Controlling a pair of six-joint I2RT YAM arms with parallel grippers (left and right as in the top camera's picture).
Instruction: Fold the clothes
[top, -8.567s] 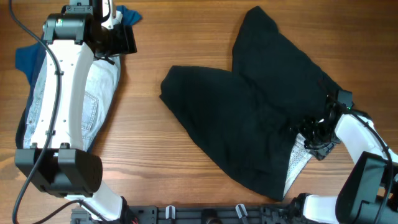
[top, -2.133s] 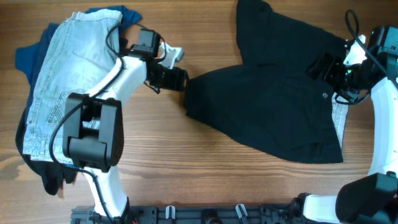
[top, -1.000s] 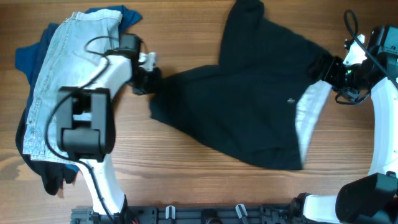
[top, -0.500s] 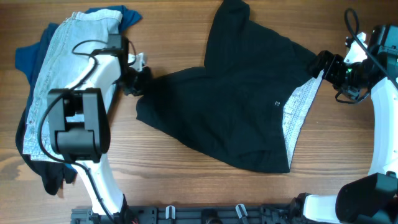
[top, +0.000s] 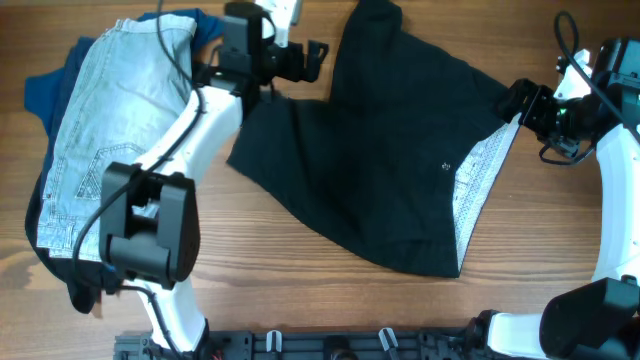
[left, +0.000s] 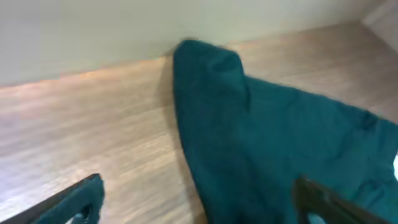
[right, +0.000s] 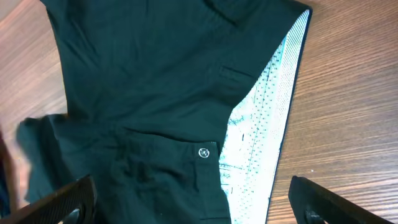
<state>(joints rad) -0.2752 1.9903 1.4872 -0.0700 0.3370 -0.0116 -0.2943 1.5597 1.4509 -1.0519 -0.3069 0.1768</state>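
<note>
The clothes' large black shorts (top: 370, 160) lie spread across the middle of the table, with the pale patterned waistband lining (top: 478, 180) turned out on the right. My left gripper (top: 314, 62) hangs open above the shorts' far leg, holding nothing. In the left wrist view that leg (left: 249, 130) lies below the open left gripper (left: 196, 183). My right gripper (top: 517, 103) stands open at the waistband's far right end. The right wrist view shows the small button (right: 204, 152) and lining (right: 264, 118) under the open right gripper (right: 193, 180).
Light-blue denim shorts (top: 110, 130) lie on a blue top (top: 45, 90) in a pile at the left edge. Bare wood (top: 300, 290) shows in front of the black shorts. The arm bases stand along the near edge (top: 330, 345).
My left gripper has opened, let go of the shorts' left edge, and swung down and right toward the table's far side. The shorts have shifted, and the right gripper has risen and moved toward the far side.
</note>
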